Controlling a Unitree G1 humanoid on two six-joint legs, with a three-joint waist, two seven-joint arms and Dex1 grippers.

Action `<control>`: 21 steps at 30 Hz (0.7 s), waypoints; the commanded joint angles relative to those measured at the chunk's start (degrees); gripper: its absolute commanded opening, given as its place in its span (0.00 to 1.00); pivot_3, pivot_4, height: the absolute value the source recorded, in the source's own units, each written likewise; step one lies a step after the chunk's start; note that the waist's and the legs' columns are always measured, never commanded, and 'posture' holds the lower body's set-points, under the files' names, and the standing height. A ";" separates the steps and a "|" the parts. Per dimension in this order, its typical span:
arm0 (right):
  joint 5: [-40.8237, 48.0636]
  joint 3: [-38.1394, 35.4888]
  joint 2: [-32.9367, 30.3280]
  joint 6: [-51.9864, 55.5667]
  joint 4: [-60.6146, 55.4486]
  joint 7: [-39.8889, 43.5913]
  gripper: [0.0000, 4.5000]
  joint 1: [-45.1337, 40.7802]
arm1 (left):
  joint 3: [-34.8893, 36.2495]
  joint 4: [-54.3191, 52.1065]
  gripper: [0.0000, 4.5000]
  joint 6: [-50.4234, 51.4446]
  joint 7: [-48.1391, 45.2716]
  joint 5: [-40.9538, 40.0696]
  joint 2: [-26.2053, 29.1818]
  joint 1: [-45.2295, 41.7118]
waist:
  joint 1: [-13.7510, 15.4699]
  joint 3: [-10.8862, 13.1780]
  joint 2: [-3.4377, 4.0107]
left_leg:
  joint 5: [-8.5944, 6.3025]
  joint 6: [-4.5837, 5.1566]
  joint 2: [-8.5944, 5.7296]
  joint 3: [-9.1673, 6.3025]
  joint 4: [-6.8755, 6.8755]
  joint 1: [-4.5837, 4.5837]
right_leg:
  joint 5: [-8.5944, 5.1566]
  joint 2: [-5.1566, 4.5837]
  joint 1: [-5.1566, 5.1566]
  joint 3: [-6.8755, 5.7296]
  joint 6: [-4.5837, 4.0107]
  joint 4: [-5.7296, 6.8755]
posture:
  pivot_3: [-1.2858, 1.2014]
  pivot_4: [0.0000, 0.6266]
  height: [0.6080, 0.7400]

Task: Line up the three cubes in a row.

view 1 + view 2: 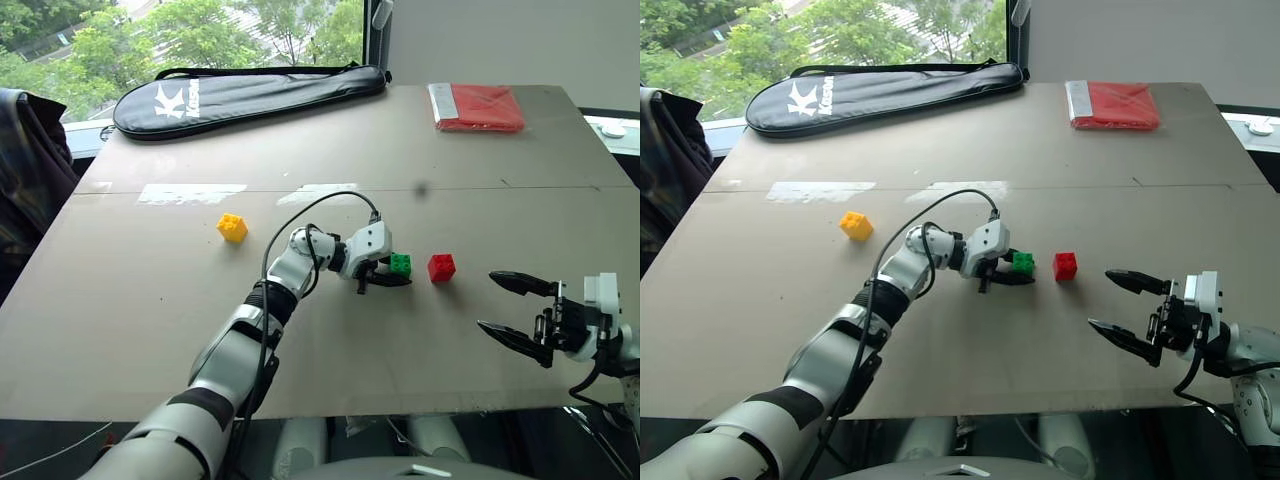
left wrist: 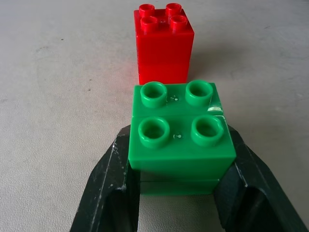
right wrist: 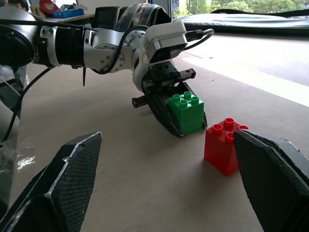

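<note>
— Nearest the head camera, the right gripper (image 1: 520,312) is hanging at the table (image 1: 120,330) edge with its black fingers spread wide, pinching nothing. Further in, the left gripper (image 1: 385,279) is pinching the green cube (image 1: 401,264), just beside the red cube (image 1: 441,267). The yellow cube (image 1: 232,227) is sitting well apart, off to the robot's left.

— And the left wrist view?

— It is showing both fingers pressing the green cube's (image 2: 179,137) lower flanks, studs up, with the red cube (image 2: 163,43) straight ahead and a small gap between them.

— How is the block likely handling?

— It is looking like hard, hollow plastic: probably light, stiff and fairly slick, so a grip on two flat opposite sides, low down and below the studs, seems soundest.

— The right wrist view?

— It is looking between its own open fingers at the left gripper (image 3: 171,116) holding the green cube (image 3: 187,114), at or just above the tabletop, near the red cube (image 3: 223,150).
</note>
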 commanded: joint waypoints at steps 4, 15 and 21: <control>0.28 -1.72 -0.64 -1.36 0.12 0.26 1.00 -1.18 | 0.54 -1.15 0.29 1.88 -2.04 0.23 -0.23 0.96 | -0.01 0.00 0.00 | 0.00 0.00 0.00 0.00 0.00 0.01 | 0.00 0.00 0.01 0.00 0.00 0.01 | 0.52 0.24 0.76; -0.36 -1.34 -0.64 -1.81 1.45 1.28 1.00 -2.48 | 0.97 -2.68 0.99 3.67 -0.71 1.87 0.53 1.83 | -0.01 0.00 0.00 | 0.01 0.00 0.00 0.00 0.04 0.06 | 0.00 0.00 0.03 0.02 0.02 0.06 | 0.52 0.24 0.76; -0.41 -1.14 -0.31 -1.95 1.06 1.25 1.00 -2.53 | 3.40 -8.07 0.99 4.84 2.25 0.56 3.39 4.41 | -0.80 0.00 0.00 | 0.01 0.00 0.01 0.00 0.07 0.13 | 0.00 0.02 0.05 0.05 0.03 0.17 | 0.52 0.24 0.76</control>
